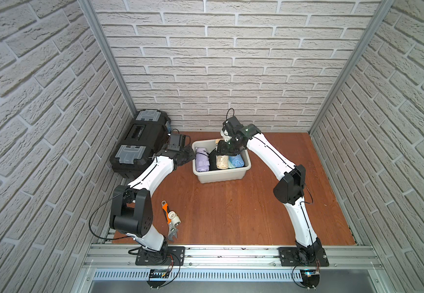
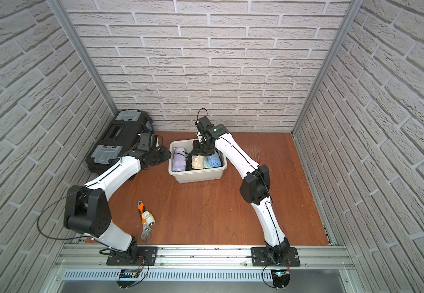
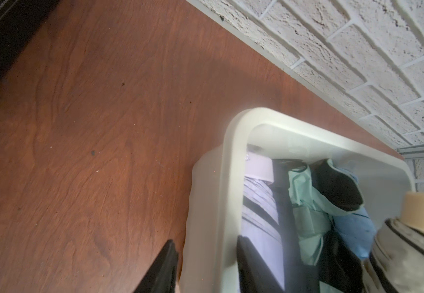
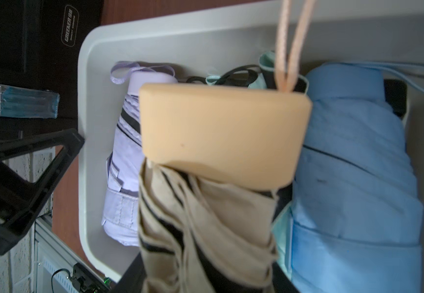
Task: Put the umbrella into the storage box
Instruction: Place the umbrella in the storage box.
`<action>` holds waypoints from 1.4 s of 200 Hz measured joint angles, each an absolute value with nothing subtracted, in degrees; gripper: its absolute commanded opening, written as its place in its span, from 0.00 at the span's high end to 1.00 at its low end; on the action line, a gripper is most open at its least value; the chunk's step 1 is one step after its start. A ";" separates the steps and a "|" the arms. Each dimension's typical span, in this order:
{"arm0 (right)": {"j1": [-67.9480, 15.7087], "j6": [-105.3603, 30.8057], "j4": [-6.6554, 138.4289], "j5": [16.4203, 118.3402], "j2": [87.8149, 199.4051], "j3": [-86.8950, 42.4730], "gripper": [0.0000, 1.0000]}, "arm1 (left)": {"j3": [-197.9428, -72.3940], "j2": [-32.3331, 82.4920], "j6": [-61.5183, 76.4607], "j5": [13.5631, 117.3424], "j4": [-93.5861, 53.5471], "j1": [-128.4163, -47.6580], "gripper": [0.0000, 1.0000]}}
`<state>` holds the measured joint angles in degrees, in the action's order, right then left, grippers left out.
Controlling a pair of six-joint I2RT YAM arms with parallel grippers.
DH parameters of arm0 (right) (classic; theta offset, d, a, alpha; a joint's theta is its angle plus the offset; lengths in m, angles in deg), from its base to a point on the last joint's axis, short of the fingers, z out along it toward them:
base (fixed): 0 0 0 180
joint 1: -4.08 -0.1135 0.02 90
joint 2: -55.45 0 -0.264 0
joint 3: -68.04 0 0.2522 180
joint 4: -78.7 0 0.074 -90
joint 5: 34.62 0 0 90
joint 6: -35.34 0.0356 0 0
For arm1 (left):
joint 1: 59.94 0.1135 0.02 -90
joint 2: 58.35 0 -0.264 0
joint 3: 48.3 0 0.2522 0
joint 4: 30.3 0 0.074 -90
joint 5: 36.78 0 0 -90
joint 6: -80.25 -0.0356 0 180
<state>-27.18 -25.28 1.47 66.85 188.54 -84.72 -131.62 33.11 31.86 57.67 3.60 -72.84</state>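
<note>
At the far left the black toolbox [image 1: 140,142] stands against the wall, outside this job. The left gripper [image 1: 187,155] waits just beside the left wall of the storage box [image 1: 221,175]. In its wrist view one dark finger [image 3: 160,269] is outside that wall. I judge that it is there to steady the box, but I cannot tell if its jaws press. Inside the box lies a lilac umbrella [image 1: 202,159], then the beige umbrella [image 1: 222,162]. The right gripper [image 1: 227,152] has its jaws pinching the beige umbrella's folded cloth from above. This umbrella sits low between the lilac one and the blue umbrella [image 1: 236,161], so letting go seems the next step.
</note>
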 measured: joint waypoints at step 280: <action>-13.52 -23.35 19.22 39.96 138.21 -26.69 0.01 | -132.17 35.97 29.21 50.87 -0.77 -80.95 0.17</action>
<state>-13.52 -23.35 19.22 39.96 138.21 -26.69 -132.17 35.97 29.21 50.87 -0.77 -80.95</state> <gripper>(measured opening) 0.993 0.785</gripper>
